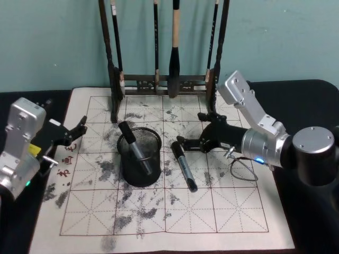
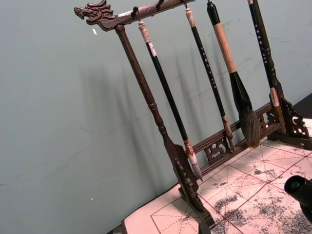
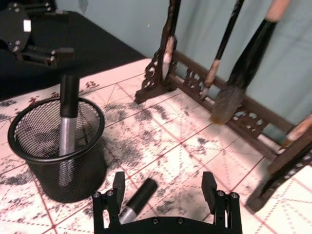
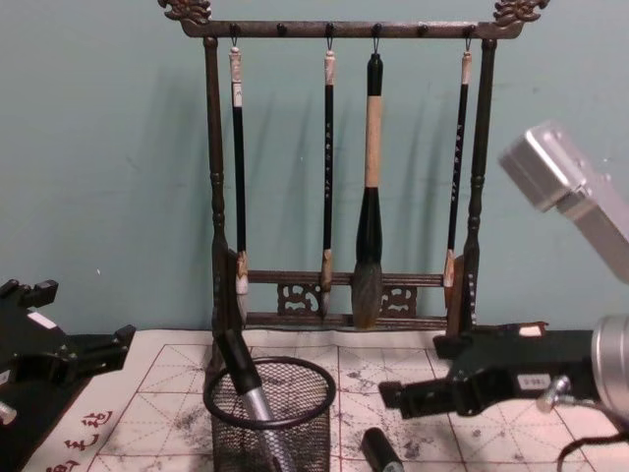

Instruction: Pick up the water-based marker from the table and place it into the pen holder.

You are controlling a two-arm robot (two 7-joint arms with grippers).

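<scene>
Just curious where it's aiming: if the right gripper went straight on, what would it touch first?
Probably the marker: its black end lies between the right gripper's open fingers. Past it, mat, then perhaps the brush rack's foot.

Soft, even room light reaches the dark bench with its off-white felt mat (image 1: 190, 211) from the front, lighting it brightly, and the tall dark wooden brush rack (image 2: 146, 97) throws only broad, faint shadows on the teal wall (image 2: 58, 146) behind it. The silver metal casing of the right arm (image 4: 550, 167) glares nearly white in the chest view, and in the right wrist view the large dark-tipped hanging brush (image 3: 234, 92) is blurred while the small round black wire-mesh cup (image 3: 85, 161) is crisp
</scene>
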